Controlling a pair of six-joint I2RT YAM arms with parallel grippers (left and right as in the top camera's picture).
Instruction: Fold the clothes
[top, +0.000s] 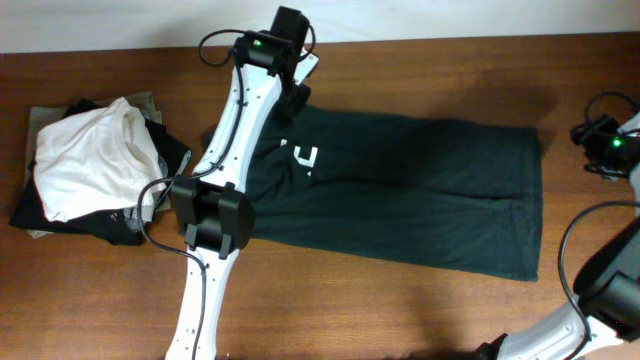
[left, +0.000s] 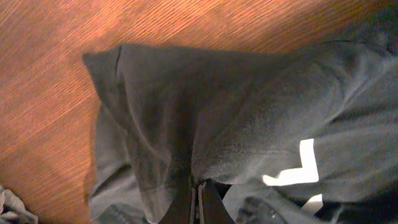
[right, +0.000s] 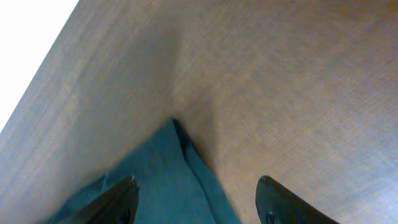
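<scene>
Left arm (top: 212, 215) elbow raised nearest lens, forearm laid over collar end of T-shirt (top: 420, 190). Garment stack topped by white shirt (top: 85, 160) seen far left, apart from T-shirt, not in way. Left gripper (left: 198, 200) clamped on bunched dark cloth beside white lettering (left: 298, 168). T-shirt spread on table (top: 400, 310), long axis left-right, hem rightward. Right gripper (right: 198, 186) spread wide, empty, hem corner just ahead; right arm judged nearer hem.

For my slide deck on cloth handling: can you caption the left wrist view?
Left gripper pinches a bunched fold of the dark T-shirt, white lettering showing, on the wooden table.
</scene>
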